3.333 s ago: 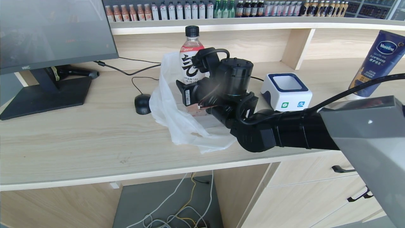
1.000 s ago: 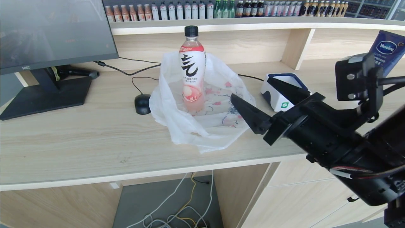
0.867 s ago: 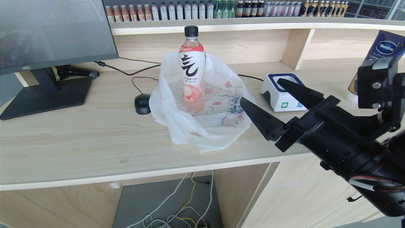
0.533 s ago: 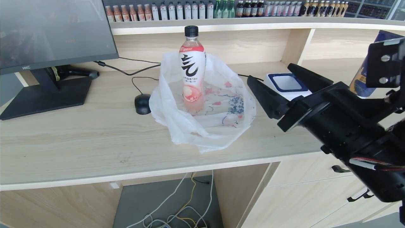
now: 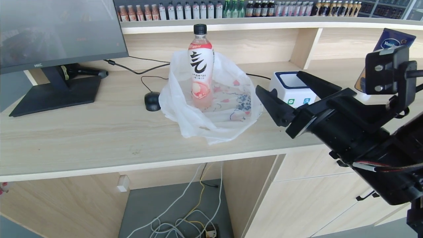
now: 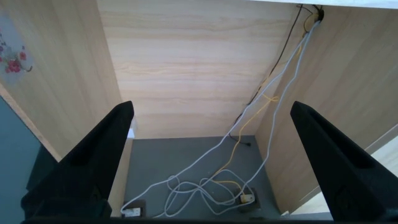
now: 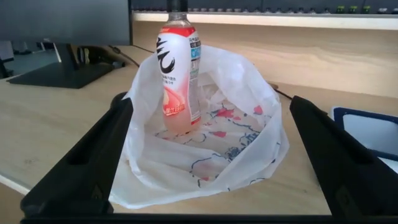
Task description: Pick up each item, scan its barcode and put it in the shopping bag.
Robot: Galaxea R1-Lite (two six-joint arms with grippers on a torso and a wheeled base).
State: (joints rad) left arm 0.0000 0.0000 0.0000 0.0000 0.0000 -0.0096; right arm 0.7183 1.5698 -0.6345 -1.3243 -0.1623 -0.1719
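Our right gripper point(image 5: 278, 80), spread and empty, hangs right of centre; next we should take the blue tube point(image 5: 395, 38) at upper right squarely, barcode outward.

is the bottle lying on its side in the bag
No, the bottle stands upright inside the open shopping bag on the counter.

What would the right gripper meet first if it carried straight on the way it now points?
Most likely the crumpled white plastic shopping bag. In the right wrist view its near wall sits centred between the open fingers of the right gripper. The pink drink bottle with a black cap stands deeper inside the bag, to one side. How far off the bag lies is unclear.
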